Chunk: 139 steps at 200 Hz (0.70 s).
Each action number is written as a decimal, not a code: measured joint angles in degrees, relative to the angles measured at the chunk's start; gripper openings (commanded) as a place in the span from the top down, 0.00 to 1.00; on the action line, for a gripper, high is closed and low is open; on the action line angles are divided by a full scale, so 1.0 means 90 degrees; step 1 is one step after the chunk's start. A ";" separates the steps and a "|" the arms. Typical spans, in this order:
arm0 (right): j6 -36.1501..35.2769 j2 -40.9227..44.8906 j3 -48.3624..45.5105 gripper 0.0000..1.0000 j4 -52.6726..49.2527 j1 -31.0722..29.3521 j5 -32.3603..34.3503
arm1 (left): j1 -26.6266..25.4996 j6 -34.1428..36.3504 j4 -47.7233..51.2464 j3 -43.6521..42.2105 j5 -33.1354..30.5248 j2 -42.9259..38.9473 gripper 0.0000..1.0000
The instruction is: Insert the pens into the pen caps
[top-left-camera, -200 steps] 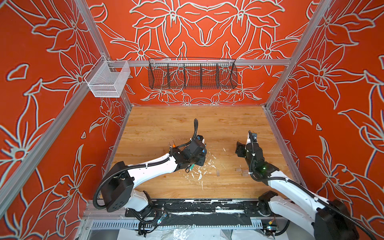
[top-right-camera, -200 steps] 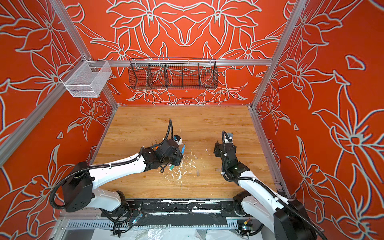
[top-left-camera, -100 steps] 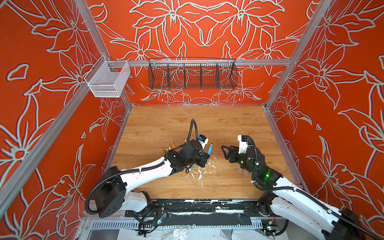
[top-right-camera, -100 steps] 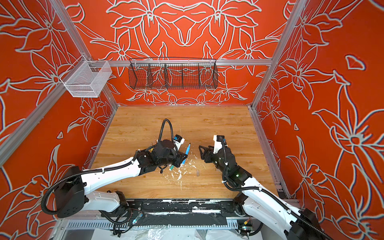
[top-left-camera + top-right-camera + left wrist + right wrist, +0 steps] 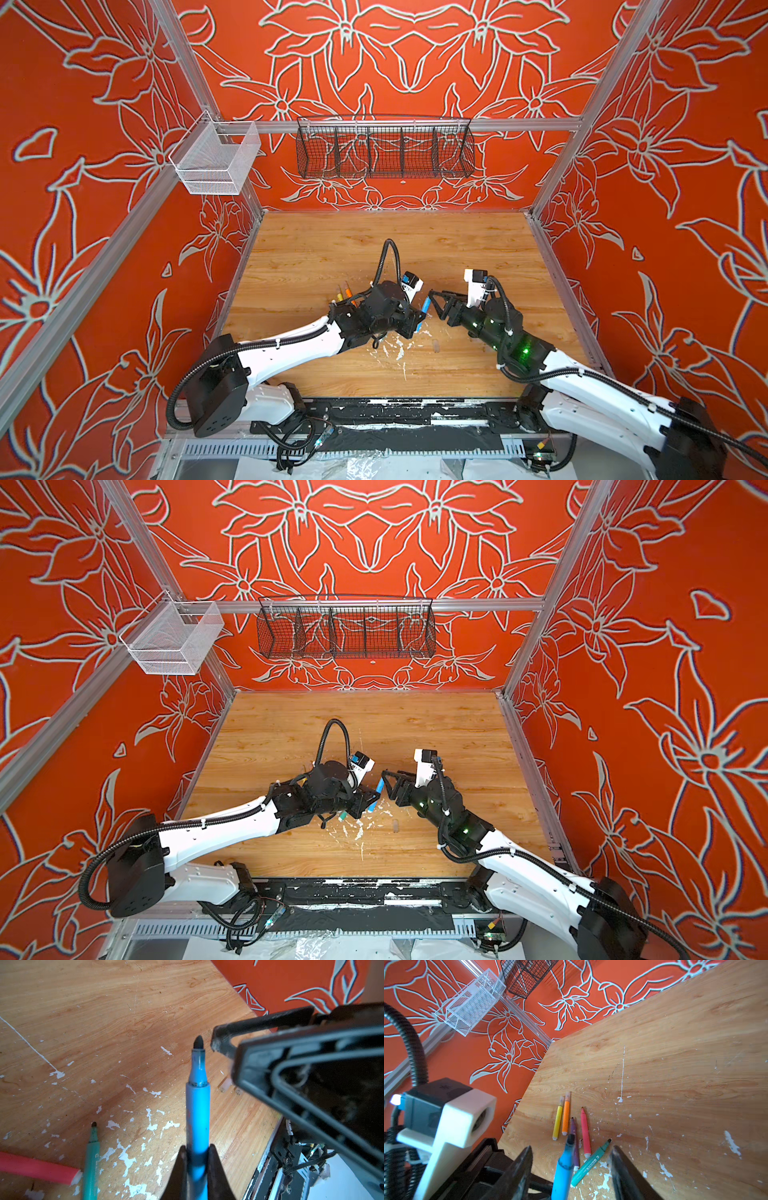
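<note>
Robot test cell, laboratory type. Enclosure: orange walls [image 5: 415, 62] printed with white flower outlines, framed in aluminium rails [image 5: 519, 124]. Work surface: wood-grain bench [image 5: 374, 249], scuffed. Fittings: black wire basket [image 5: 384, 151] on the rail at 12 o'clock; white mesh basket [image 5: 214, 162] at 10 o'clock. Plant: left arm [image 5: 291, 349] and right arm [image 5: 602, 386] mounted on a black base rail [image 5: 395, 409] at 6 o'clock, cabling exposed.

Orange floral walls [image 5: 395, 62], wooden tabletop [image 5: 332, 249], black wire basket [image 5: 384, 151]
</note>
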<state>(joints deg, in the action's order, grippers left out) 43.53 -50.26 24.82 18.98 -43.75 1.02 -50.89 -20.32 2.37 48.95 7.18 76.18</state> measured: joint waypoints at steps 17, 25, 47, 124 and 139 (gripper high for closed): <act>0.0034 -0.0049 0.0027 0.39 0.0134 -0.0087 0.0005 | -0.0002 0.0000 -0.0005 0.0000 0.0036 0.0000 1.00; 0.0046 -0.0078 0.0044 0.40 0.0187 -0.0114 0.0007 | -0.0005 0.0000 -0.0010 0.0000 0.0056 0.0000 1.00; 0.0080 -0.0211 0.0083 0.45 0.0328 -0.0199 0.0049 | -0.0007 0.0022 -0.0029 0.0000 0.0109 -0.0005 1.00; 0.0357 -0.0763 0.0187 0.57 0.0576 -0.0469 0.0240 | -0.0019 0.0114 -0.0160 -0.0131 0.0136 -0.0248 1.00; 0.0413 -0.0818 0.0187 0.62 0.0651 -0.0559 0.0301 | -0.0019 0.0114 -0.0168 -0.0131 0.0119 -0.0248 1.00</act>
<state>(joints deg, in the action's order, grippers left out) 47.24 -57.63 26.50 24.84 -48.77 3.73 -51.07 -19.29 0.86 47.77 8.25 73.95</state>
